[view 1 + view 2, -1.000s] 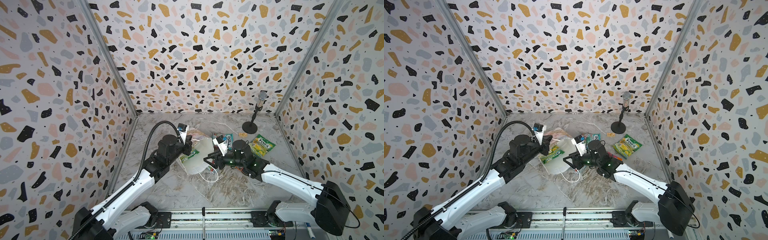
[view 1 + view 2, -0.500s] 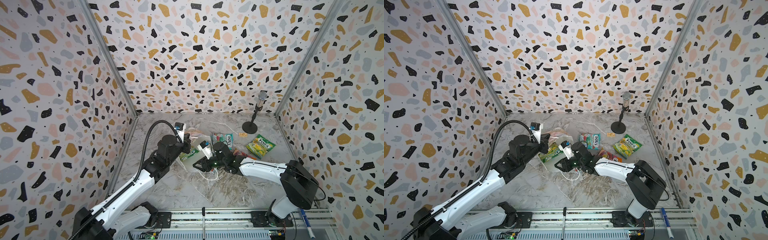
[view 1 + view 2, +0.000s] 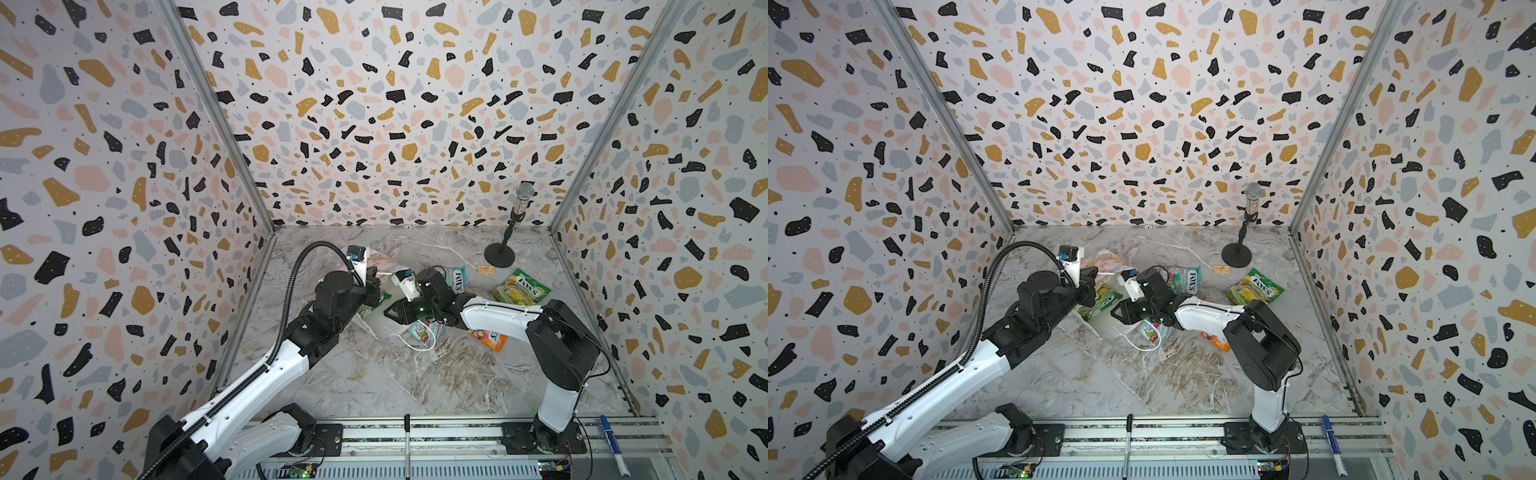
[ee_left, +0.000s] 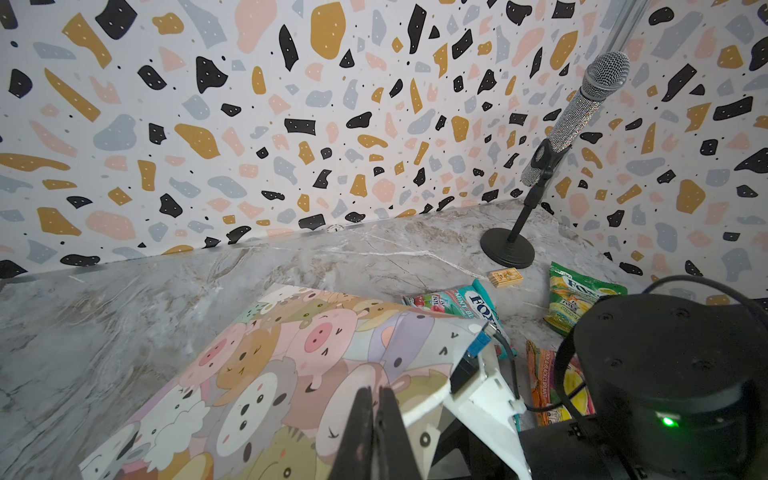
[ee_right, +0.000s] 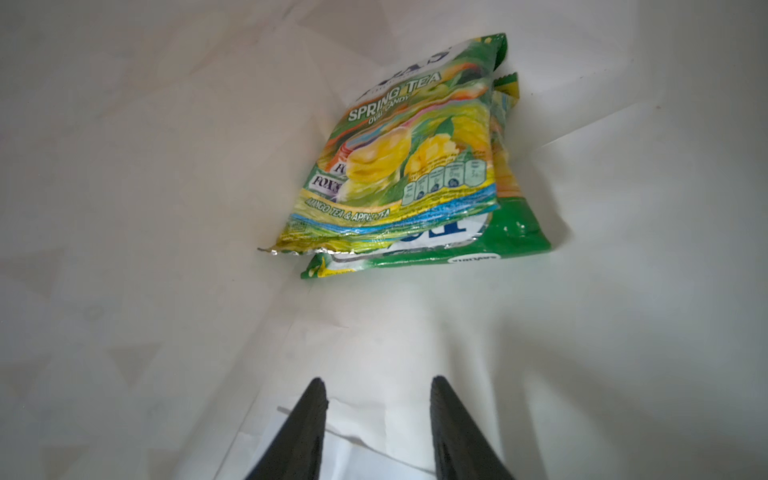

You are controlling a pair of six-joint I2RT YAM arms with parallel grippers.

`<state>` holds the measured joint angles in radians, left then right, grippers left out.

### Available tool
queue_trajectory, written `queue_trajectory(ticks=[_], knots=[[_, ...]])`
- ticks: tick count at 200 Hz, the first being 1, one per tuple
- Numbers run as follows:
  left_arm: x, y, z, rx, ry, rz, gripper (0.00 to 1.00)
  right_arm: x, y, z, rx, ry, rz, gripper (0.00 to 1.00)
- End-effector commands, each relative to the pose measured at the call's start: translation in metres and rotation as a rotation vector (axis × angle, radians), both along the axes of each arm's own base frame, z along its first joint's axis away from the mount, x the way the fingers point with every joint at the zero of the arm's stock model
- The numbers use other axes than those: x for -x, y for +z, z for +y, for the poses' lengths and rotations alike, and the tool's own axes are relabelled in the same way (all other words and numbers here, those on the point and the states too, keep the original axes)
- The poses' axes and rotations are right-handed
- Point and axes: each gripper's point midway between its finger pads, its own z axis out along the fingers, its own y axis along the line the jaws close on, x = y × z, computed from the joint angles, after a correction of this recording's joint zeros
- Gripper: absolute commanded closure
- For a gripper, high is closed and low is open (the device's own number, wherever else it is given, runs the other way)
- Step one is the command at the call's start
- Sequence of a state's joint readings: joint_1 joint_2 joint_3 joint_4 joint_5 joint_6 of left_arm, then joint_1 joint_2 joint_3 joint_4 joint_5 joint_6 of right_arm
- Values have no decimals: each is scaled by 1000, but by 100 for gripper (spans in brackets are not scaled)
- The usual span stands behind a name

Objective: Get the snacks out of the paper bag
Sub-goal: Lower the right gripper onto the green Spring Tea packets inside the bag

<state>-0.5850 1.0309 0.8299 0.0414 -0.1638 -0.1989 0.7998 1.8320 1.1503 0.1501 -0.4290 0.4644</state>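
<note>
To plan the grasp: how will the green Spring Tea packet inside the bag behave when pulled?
The Spring Tea packet looks glossy, so it may slip from a light pinch. Its crinkled edge suggests thin, floppy film, probably light. It lies on another green packet, which might drag along.

Matt paper bag (image 5: 145, 187), glossy plastic snacks (image 5: 407, 158)

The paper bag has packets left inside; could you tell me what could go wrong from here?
The Spring Tea packet lies stacked on a green packet; the open right fingers may grab both or neither.
The left fingers pinch only a handle of the paper bag; it could slip or tear.
</note>
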Motion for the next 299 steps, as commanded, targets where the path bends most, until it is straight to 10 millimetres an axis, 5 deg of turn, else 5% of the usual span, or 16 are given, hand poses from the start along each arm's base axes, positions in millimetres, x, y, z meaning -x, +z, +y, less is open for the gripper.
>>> queue_trajectory(ticks=[1, 77, 197, 299], knots=[[-1, 12, 4, 36, 28, -48, 100, -1, 22, 17, -78, -27, 38, 58], [2, 12, -4, 34, -26, -45, 100, -17, 23, 48, -249, -226, 210, 60], [12, 16, -18, 25, -125, -57, 100, -47, 5, 49, -269, -432, 287, 61], [12, 16, -16, 19, -118, -59, 100, -52, 0, 39, -214, -524, 263, 53]])
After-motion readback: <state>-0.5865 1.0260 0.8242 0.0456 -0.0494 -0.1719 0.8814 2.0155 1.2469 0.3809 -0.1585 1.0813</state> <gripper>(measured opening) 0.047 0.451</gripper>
